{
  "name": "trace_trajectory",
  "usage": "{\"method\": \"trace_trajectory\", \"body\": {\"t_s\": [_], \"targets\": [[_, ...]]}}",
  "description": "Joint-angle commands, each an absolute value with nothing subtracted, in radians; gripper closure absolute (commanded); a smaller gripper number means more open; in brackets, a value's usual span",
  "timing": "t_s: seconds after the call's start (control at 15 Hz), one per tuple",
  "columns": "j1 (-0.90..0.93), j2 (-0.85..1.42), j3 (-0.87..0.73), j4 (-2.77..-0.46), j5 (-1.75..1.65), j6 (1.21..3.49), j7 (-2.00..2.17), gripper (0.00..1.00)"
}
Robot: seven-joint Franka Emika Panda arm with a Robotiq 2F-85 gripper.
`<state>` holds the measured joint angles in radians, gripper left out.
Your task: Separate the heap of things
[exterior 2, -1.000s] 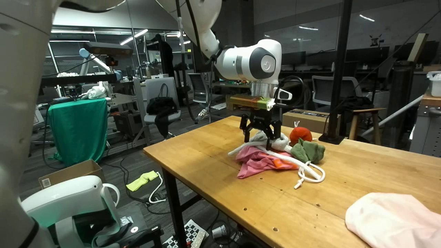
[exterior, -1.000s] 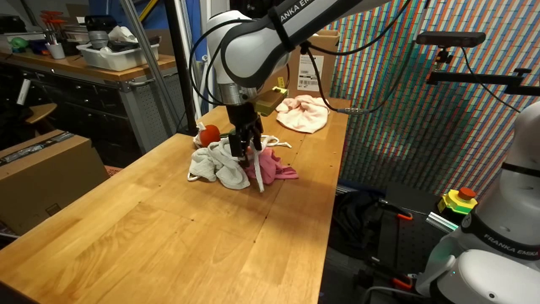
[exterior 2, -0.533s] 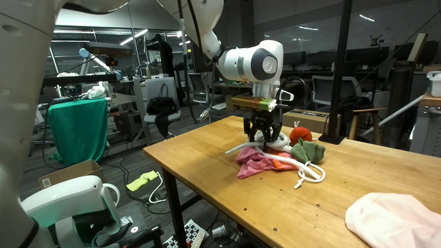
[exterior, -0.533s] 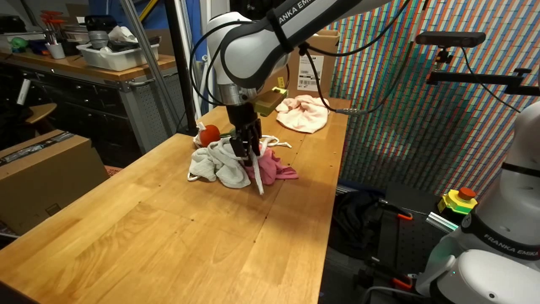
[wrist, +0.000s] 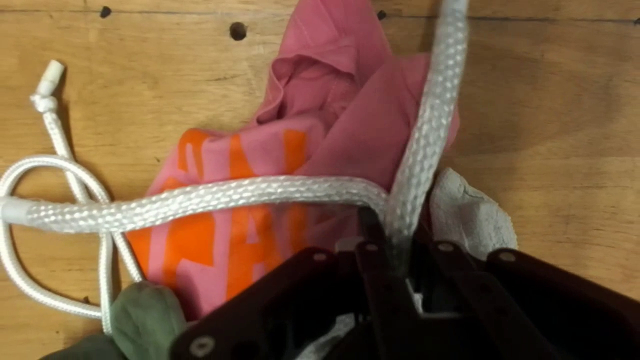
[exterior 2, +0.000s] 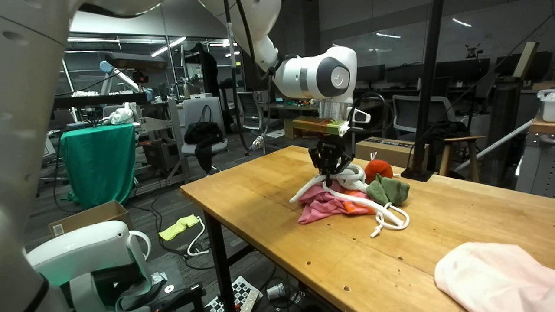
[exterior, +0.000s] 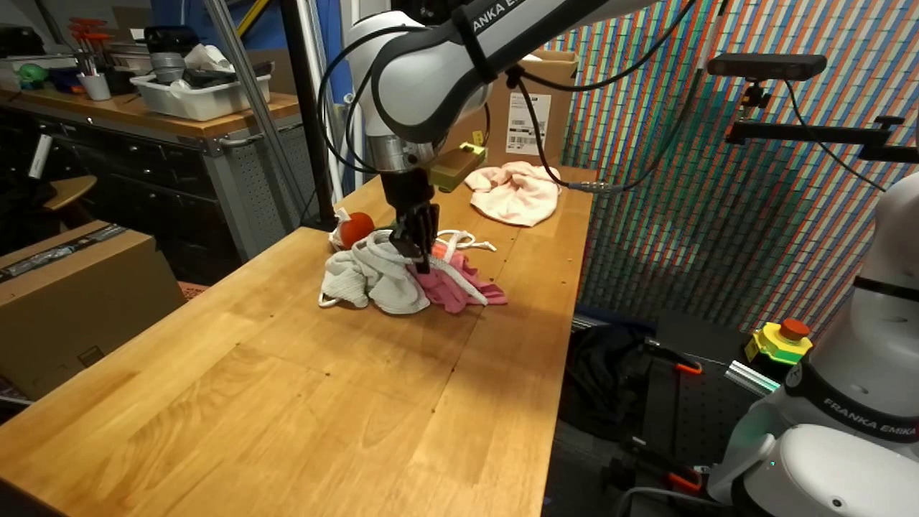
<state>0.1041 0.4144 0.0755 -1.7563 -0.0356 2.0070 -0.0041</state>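
Observation:
The heap lies on the wooden table in both exterior views. My gripper [wrist: 400, 231] is shut on a thick white cord [wrist: 428, 120], its loose end running away over the pink cloth [wrist: 345, 135] with orange marks. In an exterior view, the gripper [exterior: 422, 266] points down at the middle of the heap, beside the grey-white cloth [exterior: 391, 283]. A red lump [exterior 2: 378, 170] and a green lump [exterior 2: 387, 190] sit together at one side, a looped white cord [exterior 2: 401, 216] beside them. Apart from the heap lies a cream-pink cloth [exterior: 515, 194]. The fingers hide part of the grey-white cloth.
A tall cardboard box [exterior: 563, 129] stands at the table's far end, behind the cream-pink cloth. The bare wooden table [exterior: 323, 416] stretches out in front of the heap. A black post [exterior 2: 424, 112] rises near the edge by the red lump.
My gripper's jaws have come together around the white cord, and the gripper has stayed at about the same height. The cord's loose end has swung across onto the pink cloth.

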Motion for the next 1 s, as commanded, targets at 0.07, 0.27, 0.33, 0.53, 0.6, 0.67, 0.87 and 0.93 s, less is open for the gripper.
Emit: {"method": "trace_trajectory", "body": {"t_s": [0.07, 0.27, 0.33, 0.53, 0.6, 0.67, 0.87, 0.93], "targets": [[0.113, 0.37, 0.077, -1.746, -0.049, 1.981, -0.001, 0.92], [0.127, 0.306, 0.081, -1.746, -0.064, 1.978, 0.01, 0.92], [0.131, 0.283, 0.084, -1.742, -0.066, 1.972, 0.01, 0.92], [0.143, 0.215, 0.094, -1.732, -0.074, 1.961, 0.008, 0.92], [0.147, 0.197, 0.098, -1.731, -0.076, 1.966, 0.01, 0.92], [0.151, 0.18, 0.103, -1.721, -0.07, 1.961, 0.012, 0.92], [0.16, 0.139, 0.12, -1.701, -0.058, 1.961, 0.018, 0.92], [0.165, 0.129, 0.126, -1.695, -0.058, 1.969, 0.022, 0.92]]}}
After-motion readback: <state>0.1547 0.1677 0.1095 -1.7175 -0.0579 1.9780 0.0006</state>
